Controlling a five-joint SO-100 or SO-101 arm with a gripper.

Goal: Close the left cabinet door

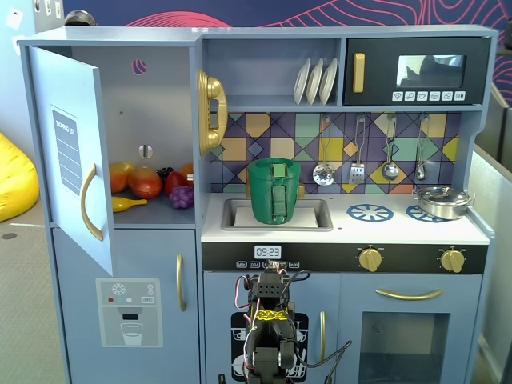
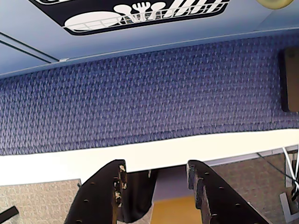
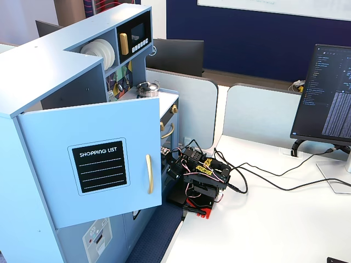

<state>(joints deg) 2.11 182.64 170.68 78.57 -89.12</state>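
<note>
The left cabinet door [image 1: 76, 152] is a light-blue panel with a "SHOPPING LIST" label and a curved gold handle [image 1: 90, 204]. It stands swung wide open from the top left of the toy kitchen. It also shows in a fixed view [image 3: 49, 164], handle [image 3: 148, 173] facing outward. My arm [image 1: 268, 332] sits folded low in front of the kitchen's middle, right of and below the door; it shows again in the other fixed view [image 3: 198, 174]. In the wrist view my gripper [image 2: 156, 172] is open and empty, pointing at the blue mat [image 2: 149, 93] below the kitchen's base.
Toy fruit [image 1: 148, 182] lies in the open compartment. A gold phone [image 1: 210, 112] hangs right of it. A green pot [image 1: 274, 190] sits in the sink. Below is the blue door with the dispenser graphic [image 1: 128, 312]. Cables [image 3: 263, 175] and a monitor [image 3: 329, 93] are on the white desk.
</note>
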